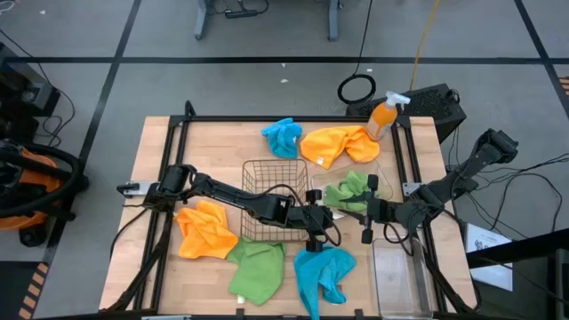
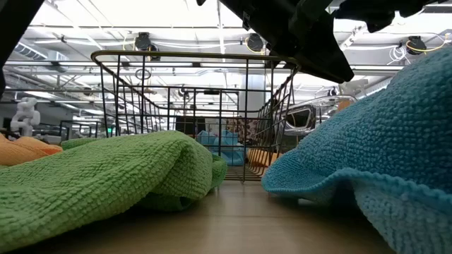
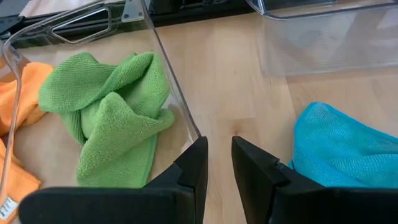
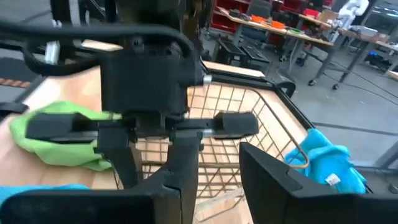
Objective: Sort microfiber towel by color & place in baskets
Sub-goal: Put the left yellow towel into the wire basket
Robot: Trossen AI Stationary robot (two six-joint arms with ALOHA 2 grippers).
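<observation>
The copper wire-mesh basket (image 1: 276, 200) stands mid-table. A green towel (image 3: 109, 106) lies crumpled in the clear tub (image 3: 168, 68). An orange towel (image 1: 338, 144) and a blue one (image 1: 283, 135) lie toward the far edge. Near the front lie an orange towel (image 1: 206, 229), a green one (image 1: 258, 269) and a blue one (image 1: 322, 271). My left gripper (image 1: 331, 216) reaches past the basket's right side, narrowly open and holding nothing, pointing at the tub. My right gripper (image 1: 354, 212) faces it from the table's right, open and holding nothing.
The clear rectangular bin (image 1: 398, 276) stands at the near right corner. An orange spray bottle (image 1: 382, 116) and a black box (image 1: 436, 105) sit at the far right. In the low view, the green towel (image 2: 106, 176) and the blue towel (image 2: 374, 155) fill the foreground before the basket (image 2: 191, 113).
</observation>
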